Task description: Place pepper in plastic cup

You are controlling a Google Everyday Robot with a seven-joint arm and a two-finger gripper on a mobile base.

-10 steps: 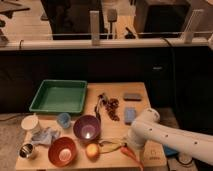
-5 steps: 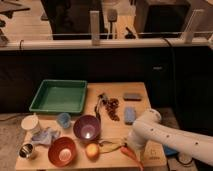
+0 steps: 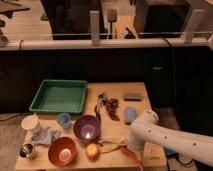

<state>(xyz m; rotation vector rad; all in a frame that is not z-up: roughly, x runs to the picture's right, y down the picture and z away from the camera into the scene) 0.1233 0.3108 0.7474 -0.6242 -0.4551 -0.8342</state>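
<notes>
The orange-red pepper lies at the table's front edge, just right of a yellowish banana-like piece. A small blue plastic cup stands left of the purple bowl, well to the pepper's left. My white arm reaches in from the right. My gripper hangs below the arm's end, right over the pepper's far end, and is mostly hidden by the arm. I cannot tell whether it touches the pepper.
A green tray sits at the back left. A white cup, crumpled cloth, metal cup, orange bowl and round yellow-orange fruit fill the front left. A blue sponge and dark scraps lie mid-table.
</notes>
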